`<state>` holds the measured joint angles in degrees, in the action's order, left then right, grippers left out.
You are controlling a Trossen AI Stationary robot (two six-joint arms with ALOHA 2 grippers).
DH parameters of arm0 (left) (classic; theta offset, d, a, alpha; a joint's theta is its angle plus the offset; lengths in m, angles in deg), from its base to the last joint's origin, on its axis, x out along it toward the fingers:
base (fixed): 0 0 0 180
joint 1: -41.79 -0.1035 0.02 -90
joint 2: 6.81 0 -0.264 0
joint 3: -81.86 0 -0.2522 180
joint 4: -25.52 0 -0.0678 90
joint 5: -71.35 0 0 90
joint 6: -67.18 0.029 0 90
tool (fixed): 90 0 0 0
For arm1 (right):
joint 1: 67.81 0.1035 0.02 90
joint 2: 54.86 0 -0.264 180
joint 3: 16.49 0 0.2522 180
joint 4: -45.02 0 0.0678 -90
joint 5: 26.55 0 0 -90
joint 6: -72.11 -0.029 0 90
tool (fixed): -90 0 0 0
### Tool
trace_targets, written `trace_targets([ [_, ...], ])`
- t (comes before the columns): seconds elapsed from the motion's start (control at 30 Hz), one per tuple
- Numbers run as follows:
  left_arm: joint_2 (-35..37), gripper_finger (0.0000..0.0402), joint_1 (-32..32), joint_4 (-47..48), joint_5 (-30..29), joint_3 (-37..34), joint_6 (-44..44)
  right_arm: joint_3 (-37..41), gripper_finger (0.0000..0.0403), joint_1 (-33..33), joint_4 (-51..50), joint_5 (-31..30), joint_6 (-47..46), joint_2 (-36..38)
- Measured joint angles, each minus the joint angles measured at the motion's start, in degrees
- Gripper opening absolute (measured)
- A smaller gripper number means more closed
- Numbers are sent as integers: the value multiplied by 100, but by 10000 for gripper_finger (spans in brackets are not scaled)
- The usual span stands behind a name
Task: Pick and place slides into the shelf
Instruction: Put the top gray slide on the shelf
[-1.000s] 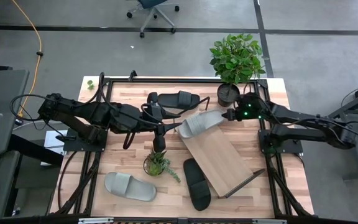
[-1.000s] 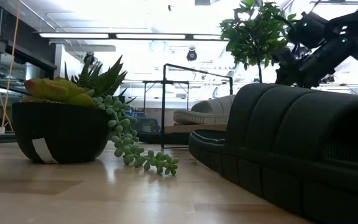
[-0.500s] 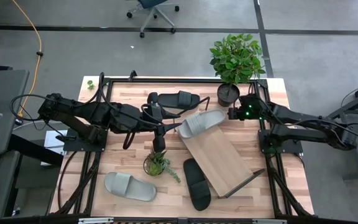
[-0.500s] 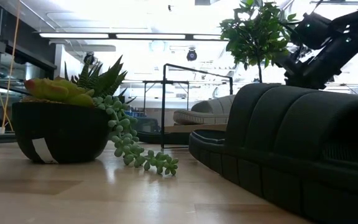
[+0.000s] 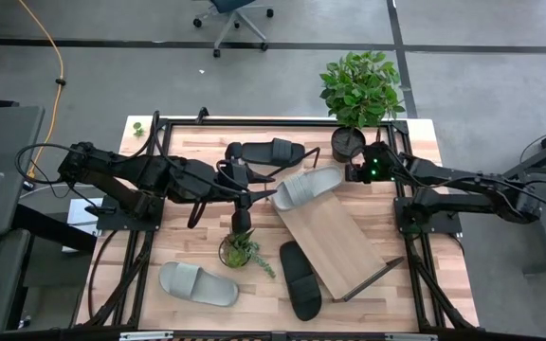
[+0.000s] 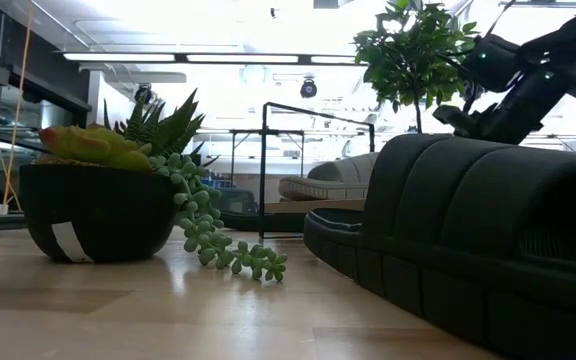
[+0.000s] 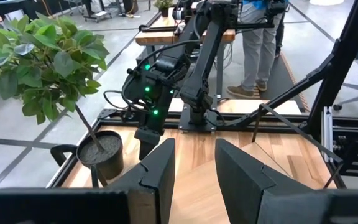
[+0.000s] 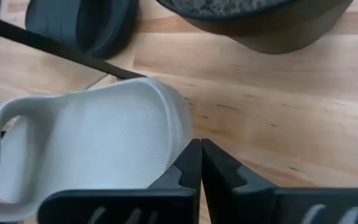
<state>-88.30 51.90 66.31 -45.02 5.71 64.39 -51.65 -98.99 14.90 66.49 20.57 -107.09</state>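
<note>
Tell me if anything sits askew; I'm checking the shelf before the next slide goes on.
The shelf lies diagonal to the table edges. The one grey slide on it sits crosswise at its upper end, overhanging both sides rather than lining up with the board. Nothing looks spilled or damaged.

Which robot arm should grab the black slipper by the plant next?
Probably the left. Its open left gripper sits just below the black slide at the table's back. The right gripper, shut, is at the grey slide on the shelf.
</note>
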Motion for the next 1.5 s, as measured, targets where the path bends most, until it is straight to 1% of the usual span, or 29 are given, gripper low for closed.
trace_targets([
  [0.4,0,102,0,9,2,0,-2,1,2,0,46,-155,-151,1],
  [0.73,0,101,2,13,133,0,-2,2,2,0,54,-121,-215,-9],
  [1.0,0,102,0,15,137,0,-2,3,2,0,169,61,-226,-325],
  [1.13,0,101,0,16,180,0,-4,3,2,9,513,151,-210,-463],
  [1.3,0,101,0,17,201,0,-2,3,2,9,866,463,-138,-634],
  [1.5,0,101,0,20,201,0,-2,3,2,10,773,408,-169,-675],
])
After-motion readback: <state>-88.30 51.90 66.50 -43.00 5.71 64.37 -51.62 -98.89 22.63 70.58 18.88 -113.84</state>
